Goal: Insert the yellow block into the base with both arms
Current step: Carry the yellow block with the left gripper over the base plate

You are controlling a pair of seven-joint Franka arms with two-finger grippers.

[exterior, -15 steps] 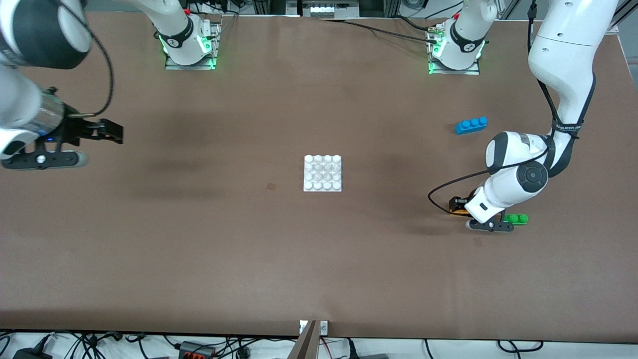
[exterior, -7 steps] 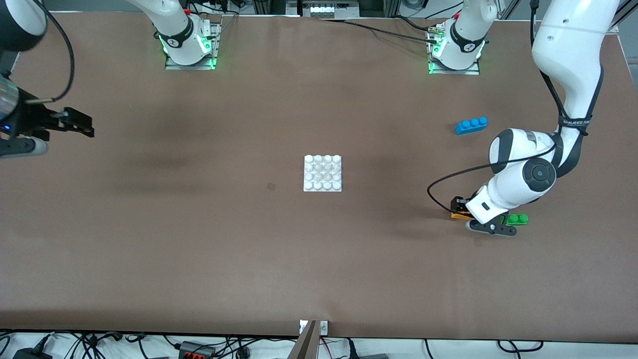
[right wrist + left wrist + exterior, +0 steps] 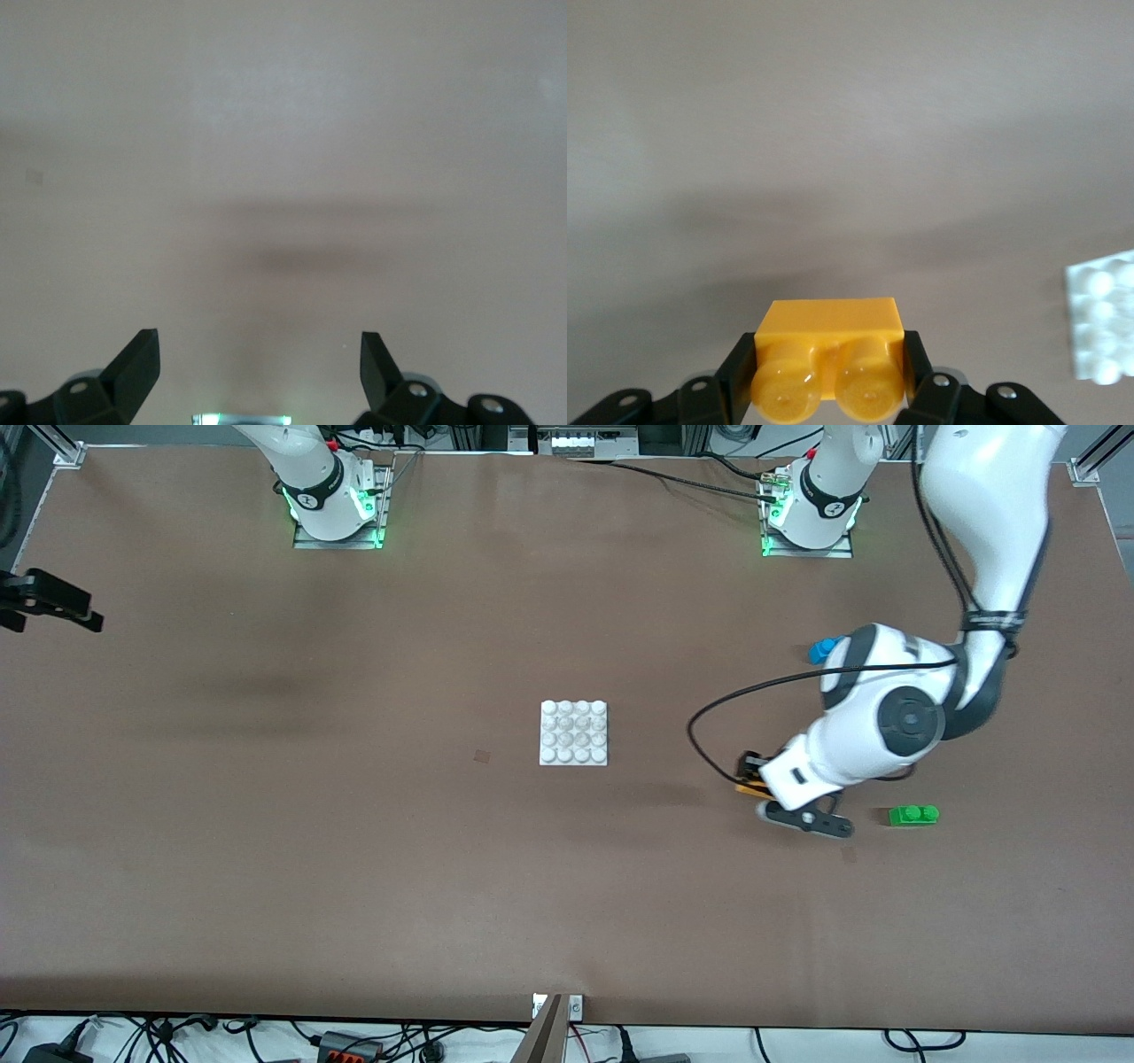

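Over the table between base (image 3: 574, 732) and green brick (image 3: 913, 815), left gripper (image 3: 830, 390) clamps the yellow block (image 3: 830, 345); right gripper (image 3: 259, 363) hangs wide open at the table's edge.

A flat square white plastic studded base (image 3: 574, 732) lies mid-table. The left gripper (image 3: 753, 778) hangs over bare brown table (image 3: 354, 868) between the base and a small green plastic brick (image 3: 913, 815), clamping an orange-yellow plastic block (image 3: 749, 786). A blue plastic brick (image 3: 823, 650) peeks out beside the left arm (image 3: 886, 717). The right gripper (image 3: 49, 602) hangs over the table's edge at the right arm's end.
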